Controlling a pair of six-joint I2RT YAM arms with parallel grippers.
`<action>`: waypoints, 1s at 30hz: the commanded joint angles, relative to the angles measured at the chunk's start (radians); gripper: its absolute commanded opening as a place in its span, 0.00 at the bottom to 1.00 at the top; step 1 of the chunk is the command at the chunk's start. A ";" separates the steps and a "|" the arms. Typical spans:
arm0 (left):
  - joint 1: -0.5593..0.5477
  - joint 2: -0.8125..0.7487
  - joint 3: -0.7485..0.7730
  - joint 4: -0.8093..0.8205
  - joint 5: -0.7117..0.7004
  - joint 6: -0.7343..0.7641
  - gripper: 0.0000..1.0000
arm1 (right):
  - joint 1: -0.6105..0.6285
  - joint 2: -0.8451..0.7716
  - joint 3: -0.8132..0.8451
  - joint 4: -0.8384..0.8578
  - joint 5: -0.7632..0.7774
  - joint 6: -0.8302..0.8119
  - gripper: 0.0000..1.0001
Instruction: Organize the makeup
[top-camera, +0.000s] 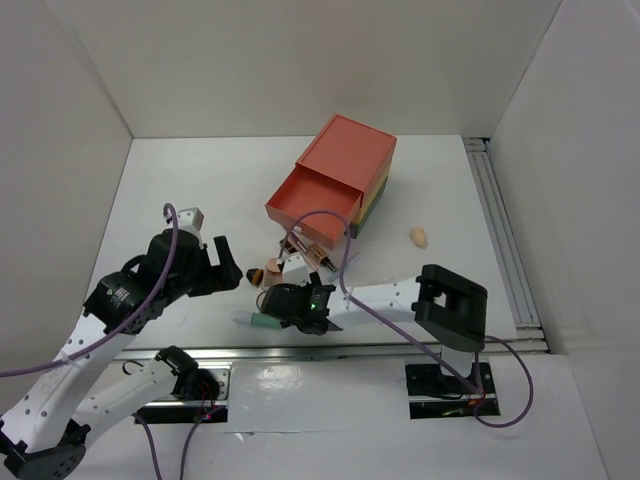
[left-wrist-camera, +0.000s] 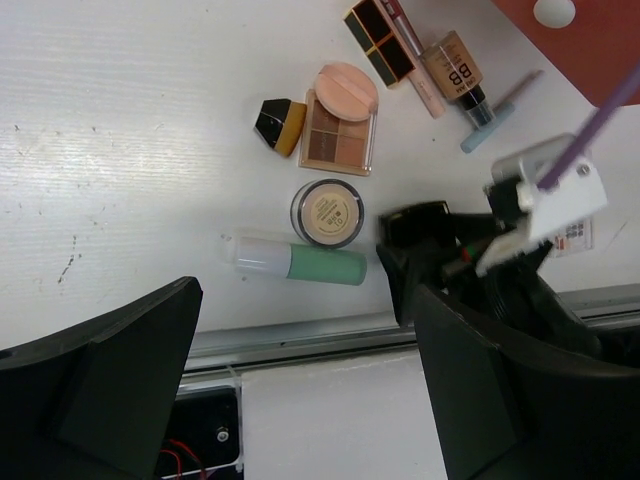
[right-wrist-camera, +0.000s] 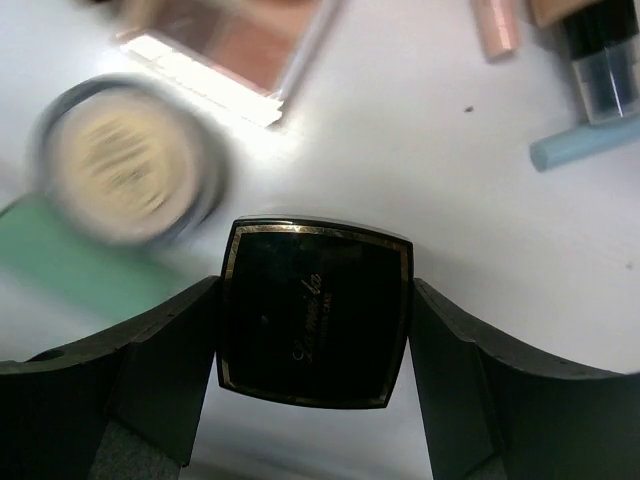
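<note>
My right gripper (right-wrist-camera: 314, 335) is shut on a black square compact (right-wrist-camera: 314, 300) with a gold rim, low over the table near the front edge (top-camera: 283, 300). Beside it lie a round beige compact (left-wrist-camera: 327, 212), a white-green tube (left-wrist-camera: 300, 261), an eyeshadow palette (left-wrist-camera: 340, 135) with a peach puff (left-wrist-camera: 346, 90) on it, a black-and-yellow sponge (left-wrist-camera: 279, 123), a foundation bottle (left-wrist-camera: 455, 70) and a blue stick (left-wrist-camera: 493, 121). My left gripper (top-camera: 228, 266) is wide open and empty, left of this cluster. A peach sponge (top-camera: 419, 236) lies alone at the right.
The coral drawer box (top-camera: 335, 180) stands behind the cluster with its top drawer pulled open. A metal rail (top-camera: 330, 350) runs along the table's front edge. White walls close the left, back and right sides.
</note>
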 joint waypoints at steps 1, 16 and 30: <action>0.001 -0.004 -0.007 -0.003 -0.001 -0.040 1.00 | 0.069 -0.172 0.078 -0.056 -0.006 -0.161 0.45; 0.001 0.045 -0.125 -0.057 0.077 -0.184 1.00 | -0.369 -0.293 0.389 0.079 -0.121 -0.501 0.45; 0.001 0.064 -0.375 0.096 0.255 -0.513 0.98 | -0.454 -0.088 0.500 -0.039 -0.050 -0.344 0.59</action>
